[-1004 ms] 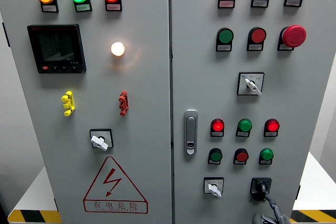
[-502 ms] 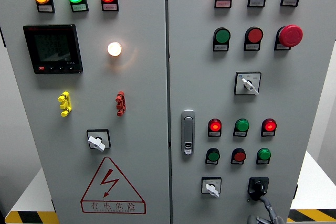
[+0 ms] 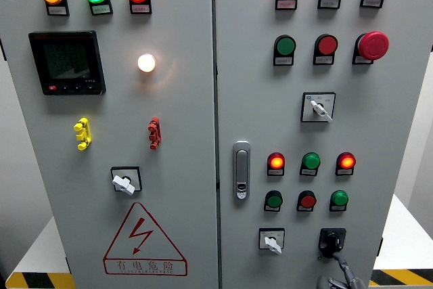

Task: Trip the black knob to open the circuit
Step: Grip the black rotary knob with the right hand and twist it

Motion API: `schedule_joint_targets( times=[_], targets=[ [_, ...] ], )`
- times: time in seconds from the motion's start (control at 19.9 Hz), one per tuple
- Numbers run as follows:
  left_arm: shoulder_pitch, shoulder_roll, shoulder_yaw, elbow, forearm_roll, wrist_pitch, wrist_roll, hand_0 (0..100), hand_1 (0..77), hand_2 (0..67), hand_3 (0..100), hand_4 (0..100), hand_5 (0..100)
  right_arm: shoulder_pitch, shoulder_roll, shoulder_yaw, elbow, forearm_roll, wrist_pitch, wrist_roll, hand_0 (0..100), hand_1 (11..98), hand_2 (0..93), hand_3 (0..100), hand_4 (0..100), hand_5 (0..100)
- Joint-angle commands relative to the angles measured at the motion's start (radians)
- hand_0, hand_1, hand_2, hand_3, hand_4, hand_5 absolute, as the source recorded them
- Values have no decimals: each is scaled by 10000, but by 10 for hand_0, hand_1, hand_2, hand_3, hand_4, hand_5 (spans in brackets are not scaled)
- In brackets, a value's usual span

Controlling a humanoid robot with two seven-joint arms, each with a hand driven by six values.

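Black knob [image 3: 331,240] low on grey cabinet [image 3: 203,167], right hand [image 3: 342,274] just below (fingertip near it)

- The whole cabinet panel [image 3: 169,235] sits slightly further left in the head view than a second ago; most of that shift came in the first half second.
- The black knob [image 3: 331,240] has slid left and a touch upward with it.
- The right hand [image 3: 344,277] sits a little further left at the bottom edge, its fingertips seemingly closer under the knob.

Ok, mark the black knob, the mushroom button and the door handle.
black knob [image 3: 331,240], head view, knob centre
mushroom button [image 3: 374,45], head view, red cap
door handle [image 3: 241,170], head view, middle of lever
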Motion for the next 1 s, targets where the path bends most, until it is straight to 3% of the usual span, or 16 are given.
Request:
schedule_joint_targets(
  times=[0.0,0.95],
  targets=[
    [0,0,0,5,0,0,0,0,35,127,213,67,17,-20,2,-4,21,0,-1,-12,852,539,35,859,880,1000],
    [0,0,0,-10,0,0,0,0,37,127,213,67,17,26,-13,-96,113,15,-31,-211,854,528,37,860,884,1000]
  ],
)
